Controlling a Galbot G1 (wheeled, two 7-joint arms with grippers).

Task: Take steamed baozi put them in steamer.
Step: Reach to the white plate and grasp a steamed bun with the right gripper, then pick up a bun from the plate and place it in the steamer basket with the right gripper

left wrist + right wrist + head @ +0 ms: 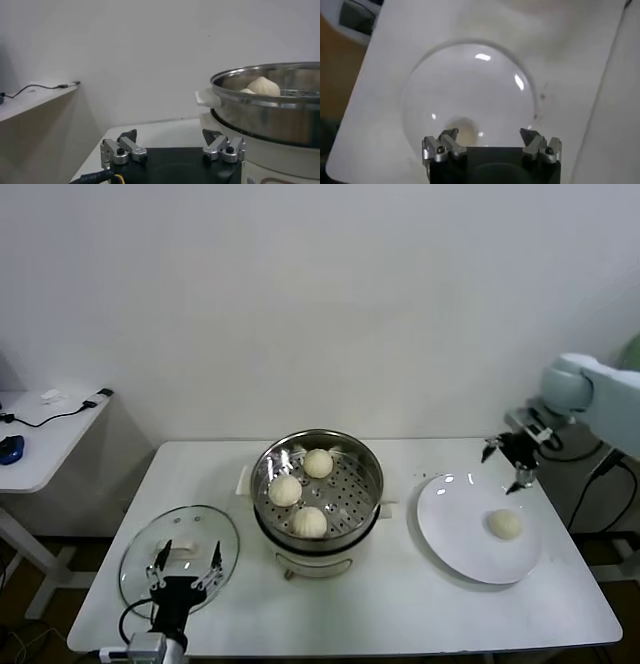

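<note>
**Three buns in, one left on the plate**

Here's the picture: three steamed baozi (300, 491) sit on the perforated tray inside the steamer (370, 467) at the centre of the head view, and the fourth baozi (504, 524) lies alone on the white plate (450, 529) at centre right. The right gripper (516, 461) hangs over the plate's upper edge, jaws spread wide and holding nothing. In its own wrist view the plate fills the middle of the frame and the bun peeks out just by one finger. The left gripper (186, 567) waits at lower left over the glass lid (140, 549), also wide open and empty.

The step in hand looks like the last pick. To do it well, the right gripper should centre over the bun's dome, come straight down with jaws straddling it, and close gently. It's soft dough and would likely dent under a hard squeeze. Then lift clear of the plate and set it in the open gap on the tray, not on top of its neighbours.

The buns look smooth, cream-white and domed, with faint pleats on the nearest one.
</note>
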